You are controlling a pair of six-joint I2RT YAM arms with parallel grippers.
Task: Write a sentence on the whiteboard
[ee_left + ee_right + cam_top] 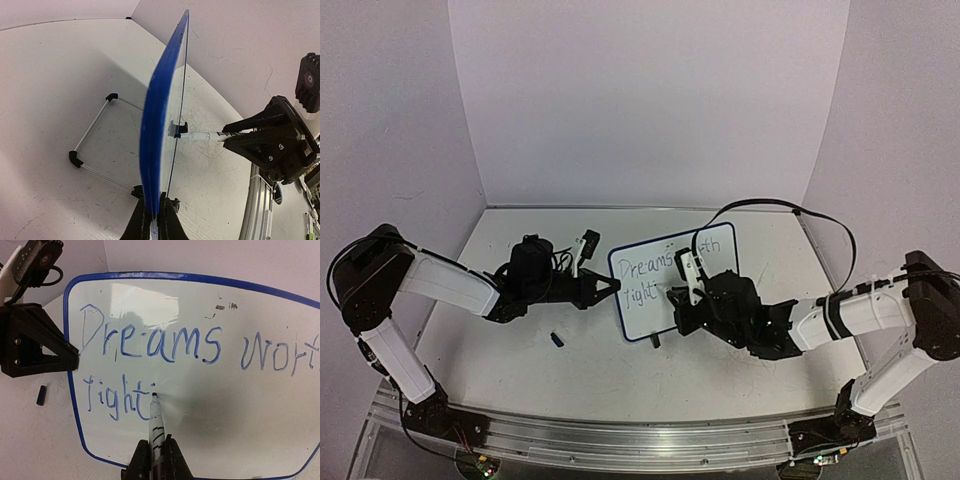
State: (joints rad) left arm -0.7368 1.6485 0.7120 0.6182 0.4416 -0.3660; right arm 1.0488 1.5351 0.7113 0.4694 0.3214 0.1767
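Nearest to me, the right gripper (pixel 155 455) is closed around the barrel of a marker (pixel 156 422). The marker's tip touches the whiteboard (pixel 225 435) just after "fight", on the second line of the sentence (pixel 155 342). Propped upright near the table's middle, that board looks thin, light and slick, so I judge a firm stroke could tip it backward or skid it. Its stiff blue rim seems the place to take hold, and the left gripper (pixel 156 220) is pinched on that rim at the side edge. Behind it, a slight wire stand (pixel 92 127) sits on the tabletop.
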